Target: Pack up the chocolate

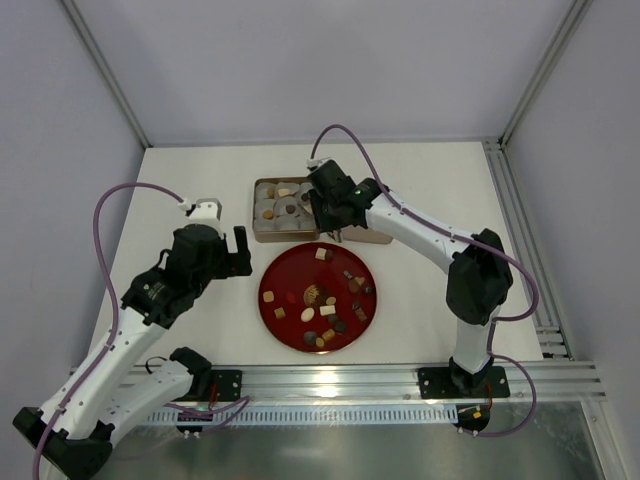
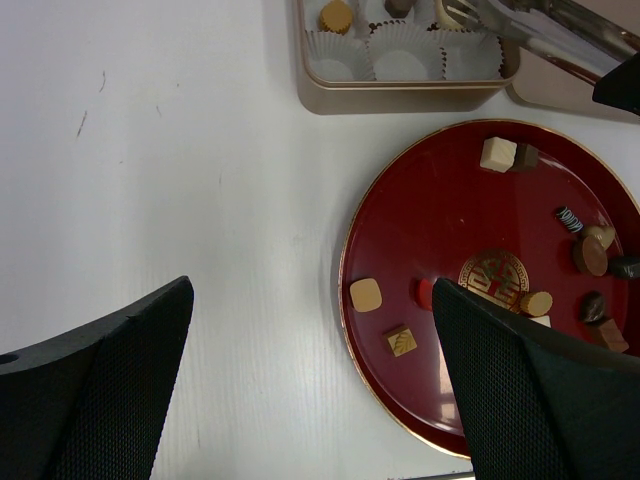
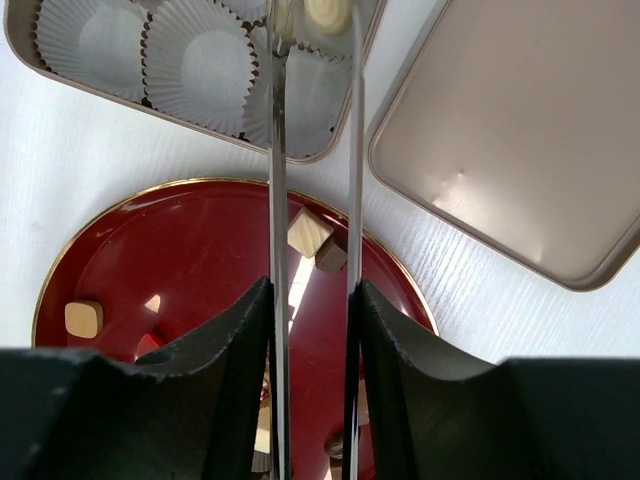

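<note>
Chocolate [image 1: 322, 254]: most pieces scattered on red plate [image 1: 295, 270], mid-bench [image 1: 200, 180]. A few sit in paper cups [image 3: 190, 60] of tin [image 2: 400, 95] just beyond plate's far edge. We see right jaws easing open on metal tongs [image 3: 277, 200], cream piece [image 3: 328, 12] let go in cup of tin. Left jaws released wide, hovering over bench left of plate. Lid [image 3: 500, 150] lies right of tin.

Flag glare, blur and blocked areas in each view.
Top external: even light, soft shadows, everything sharp. Left wrist: fingers of the left claw are dark blurs covering both lower corners; the red plate is crisp. Right wrist: the right claw and its metal tongs split the frame; glare spots on the plate and the tin lid.
</note>
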Robot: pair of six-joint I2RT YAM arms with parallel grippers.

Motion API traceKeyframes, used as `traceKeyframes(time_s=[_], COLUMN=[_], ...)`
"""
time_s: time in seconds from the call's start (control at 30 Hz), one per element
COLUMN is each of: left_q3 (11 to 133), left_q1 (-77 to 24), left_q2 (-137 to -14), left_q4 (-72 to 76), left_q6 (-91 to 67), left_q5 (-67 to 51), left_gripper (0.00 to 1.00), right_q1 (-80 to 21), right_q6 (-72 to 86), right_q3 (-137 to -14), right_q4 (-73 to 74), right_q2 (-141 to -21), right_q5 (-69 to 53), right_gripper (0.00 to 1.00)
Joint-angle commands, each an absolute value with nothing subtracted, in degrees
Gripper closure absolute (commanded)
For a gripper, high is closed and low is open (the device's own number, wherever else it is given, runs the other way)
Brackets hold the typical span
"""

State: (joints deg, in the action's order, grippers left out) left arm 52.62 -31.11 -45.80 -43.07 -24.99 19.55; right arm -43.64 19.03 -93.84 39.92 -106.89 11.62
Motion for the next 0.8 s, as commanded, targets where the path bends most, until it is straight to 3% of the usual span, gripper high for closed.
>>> traceKeyframes(time_s=[0.0,0.47,0.77], left_q3=[52.6,52.7,52.8], left_q1=[-31.1,-31.1,-31.1], left_q2=[-45.7,-45.9,-45.6], left_q4=[-41.3,-41.2,-41.0], left_q6=[-24.4,-24.4,-24.5], left_q5=[20.2,20.0,19.3], left_gripper=[0.00,0.00,0.00], right_q1=[-43.4,-41.3,-22.3], right_q6=[18.5,18.5,19.7], right_q3=[-97.3,-97.0,-82.5], right_q4=[38.2,40.3,35.9], right_q2=[-106.1,-100.1,-87.8], right_q5=[12.9,13.0,7.8], right_gripper=[0.57,0.53,0.53])
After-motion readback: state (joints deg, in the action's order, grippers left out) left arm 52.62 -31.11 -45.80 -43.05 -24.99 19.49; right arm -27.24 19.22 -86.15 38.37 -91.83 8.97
